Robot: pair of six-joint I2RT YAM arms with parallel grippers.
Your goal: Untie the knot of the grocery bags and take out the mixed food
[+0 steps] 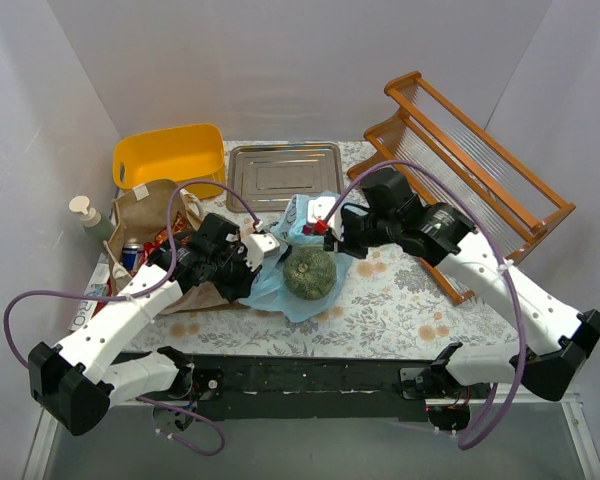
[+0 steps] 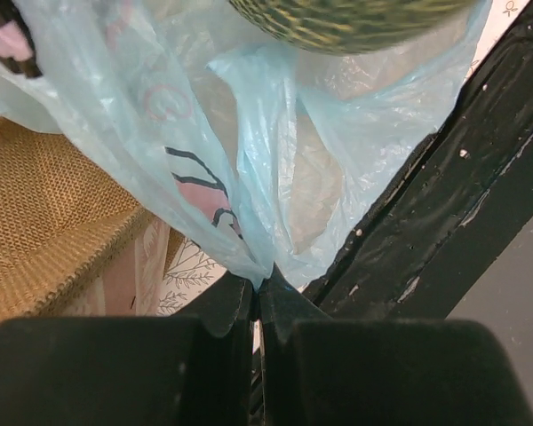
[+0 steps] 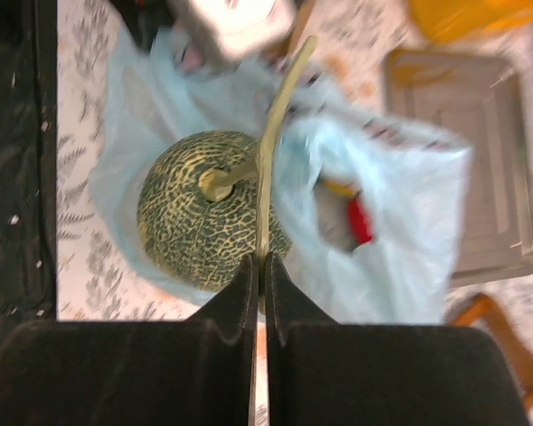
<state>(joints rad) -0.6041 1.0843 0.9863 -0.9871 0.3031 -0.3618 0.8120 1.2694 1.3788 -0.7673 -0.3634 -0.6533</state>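
Blue plastic bag (image 1: pixel 276 291) lies under melon (image 1: pixel 310 272); paper bag (image 1: pixel 146 208) holds can (image 1: pixel 131 256)

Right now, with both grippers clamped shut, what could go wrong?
1. The right gripper pinches only the thin stem of the melon; lifted that way, the stem may snap or slip, and the melon could drop and roll.
2. The left gripper clamps a thin fold of the blue plastic bag, which lies under the melon; a hard pull might tear it.

Plastic bag (image 1: pixel 280 290) light blue, pink-black cartoon print; melon (image 1: pixel 310 272) green, pale netting; tub (image 1: pixel 170 155) yellow; paper bag (image 1: pixel 145 210) brown; counter (image 1: pixel 400 300) floral.
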